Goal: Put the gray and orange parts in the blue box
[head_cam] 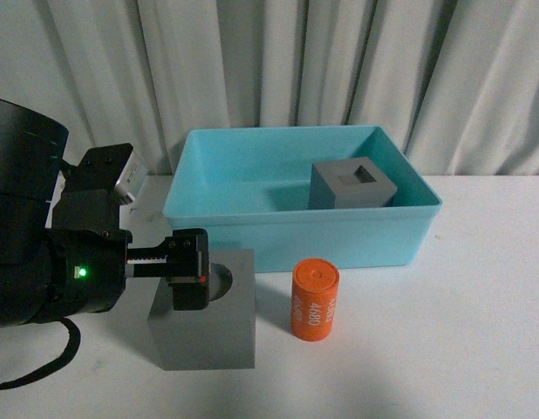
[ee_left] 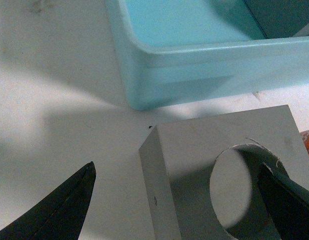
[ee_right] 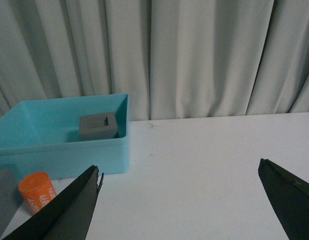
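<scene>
The matte gray cube with the round hole [head_cam: 208, 325] stood on the table [head_cam: 444, 349] just before the turquoise-blue box [head_cam: 339, 240], the orange "4680" cylinder [head_cam: 315, 299] upright beside it, and the square-holed gray cube [head_cam: 352, 183] lay inside the box. The left gripper [ee_left: 174, 169] hung open astride one wall of the round-holed cube, one finger [ee_left: 287, 205] over its hole, clamping nothing; the right gripper [ee_right: 178, 167] gaped wide and empty.

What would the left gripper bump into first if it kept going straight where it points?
Most likely the gray cube with the round hole. The left gripper points down at it, jaws open: one outside the cube's wall, the other over the hole's edge. Depth is hard to judge.
</scene>
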Available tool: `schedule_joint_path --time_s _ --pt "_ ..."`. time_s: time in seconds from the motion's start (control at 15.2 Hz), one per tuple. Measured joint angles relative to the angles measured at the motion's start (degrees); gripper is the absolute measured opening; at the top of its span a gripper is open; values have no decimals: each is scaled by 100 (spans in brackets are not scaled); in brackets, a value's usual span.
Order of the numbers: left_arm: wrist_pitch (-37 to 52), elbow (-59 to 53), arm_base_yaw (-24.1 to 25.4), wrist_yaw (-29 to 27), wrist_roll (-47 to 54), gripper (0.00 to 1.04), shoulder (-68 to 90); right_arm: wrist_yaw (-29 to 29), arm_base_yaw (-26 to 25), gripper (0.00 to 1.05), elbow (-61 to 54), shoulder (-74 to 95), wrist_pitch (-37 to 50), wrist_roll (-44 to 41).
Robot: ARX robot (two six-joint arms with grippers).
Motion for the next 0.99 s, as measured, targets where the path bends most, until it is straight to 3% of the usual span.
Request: schedule_joint_path --time_s 0.72,0.79,0.86,0.92,0.99 --pt "105 114 -28 26 164 98 396 0 0 98 0 0 0 0" --pt "118 120 -17 57 179 94 409 0 0 98 0 0 0 0" --pt "146 120 0 111 186 75 409 0 0 98 0 0 0 0" --pt "142 98 28 129 188 43 348 0 0 98 0 0 0 0" --pt "66 46 57 133 177 32 229 0 0 98 0 0 0 0"
